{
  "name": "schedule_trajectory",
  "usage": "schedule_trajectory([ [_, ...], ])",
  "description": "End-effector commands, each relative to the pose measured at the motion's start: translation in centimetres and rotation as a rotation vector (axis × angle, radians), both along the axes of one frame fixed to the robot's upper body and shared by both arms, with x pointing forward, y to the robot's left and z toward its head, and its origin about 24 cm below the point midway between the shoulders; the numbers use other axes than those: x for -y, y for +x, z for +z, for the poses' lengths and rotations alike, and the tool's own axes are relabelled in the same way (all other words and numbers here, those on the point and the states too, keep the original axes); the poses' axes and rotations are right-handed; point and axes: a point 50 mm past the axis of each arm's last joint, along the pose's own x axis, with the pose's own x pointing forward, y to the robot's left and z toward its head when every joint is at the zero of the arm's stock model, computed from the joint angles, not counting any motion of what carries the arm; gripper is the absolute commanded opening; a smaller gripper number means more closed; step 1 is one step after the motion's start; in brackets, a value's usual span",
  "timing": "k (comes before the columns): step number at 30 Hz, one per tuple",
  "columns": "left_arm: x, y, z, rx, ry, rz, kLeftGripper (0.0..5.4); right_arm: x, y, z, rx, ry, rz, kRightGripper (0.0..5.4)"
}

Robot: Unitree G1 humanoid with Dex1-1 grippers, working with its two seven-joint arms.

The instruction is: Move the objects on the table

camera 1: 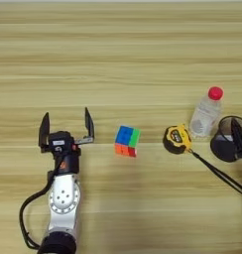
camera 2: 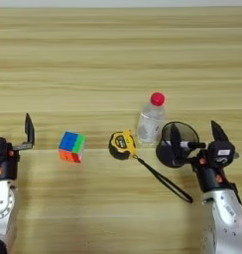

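Grippers flank a row of four objects on the wooden table (camera 1: 123,59).
Left gripper (camera 1: 66,126), fingers spread, sits left of the puzzle cube (camera 1: 127,141); tape measure (camera 2: 122,145), bottle (camera 2: 151,119) follow; right gripper (camera 2: 195,135) straddles the black cup (camera 2: 175,144), fingers apart.

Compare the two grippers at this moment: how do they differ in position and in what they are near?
The left gripper stands over bare table, apart from the puzzle cube on its right; the right gripper is at the black cup, one finger over the cup's opening. The left gripper holds nothing; the right gripper does not grip the cup's rim. Both have their fingers spread and point away from the robot.
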Motion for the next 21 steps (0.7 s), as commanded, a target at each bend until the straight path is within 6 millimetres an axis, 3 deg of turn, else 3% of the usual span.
schedule_trajectory([
  [1, 0.0, -0.1, 0.0, -0.003, 0.014, -0.007, 5.4, 0.3, 0.8, 0.5, -0.001, -0.007, -0.014, 5.34],
  [6, 0.0, -0.2, 0.0, -0.004, 0.016, -0.008, 5.4, 1.1, 1.5, -0.1, -0.034, -0.013, -0.071, 5.34],
  [16, 0.1, -0.1, 0.1, -0.005, 0.024, -0.016, 5.4, 2.4, 3.3, 0.8, -0.039, -0.03, -0.173, 5.34],
  [21, 0.1, -0.1, 0.0, -0.008, 0.033, -0.026, 5.4, 1.5, 3.9, 1.6, 0.001, -0.019, -0.131, 5.34],
])
